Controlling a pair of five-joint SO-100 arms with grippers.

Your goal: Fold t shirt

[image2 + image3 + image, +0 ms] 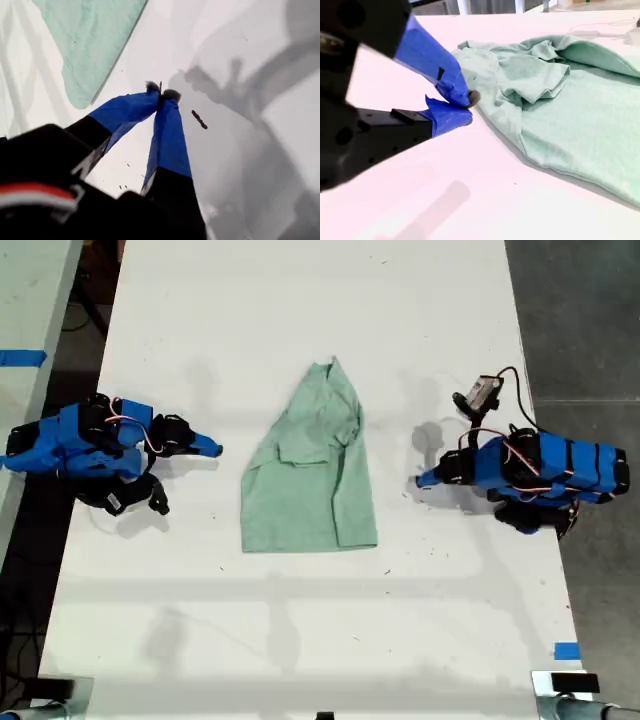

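Note:
The pale mint-green t shirt (310, 480) lies flat and wrinkled in the middle of the white table (300, 640), narrow end toward the exterior view's top, with one sleeve folded over its body. My first gripper (422, 480) rests on the table at the exterior view's right, a short gap from the shirt's edge. It is shut and empty (161, 92), with a corner of the shirt (85, 40) ahead of it. My second gripper (214, 449) sits at the exterior view's left, also shut with nothing held (469, 107), its tips just short of the shirt (570, 110).
A small camera module on wires (483, 392) sticks up above the first arm. A blue tape mark (567, 650) sits near the table's edge at the exterior view's lower right. Dark floor (580, 320) borders that side. Another table with blue tape (20, 357) stands at the left.

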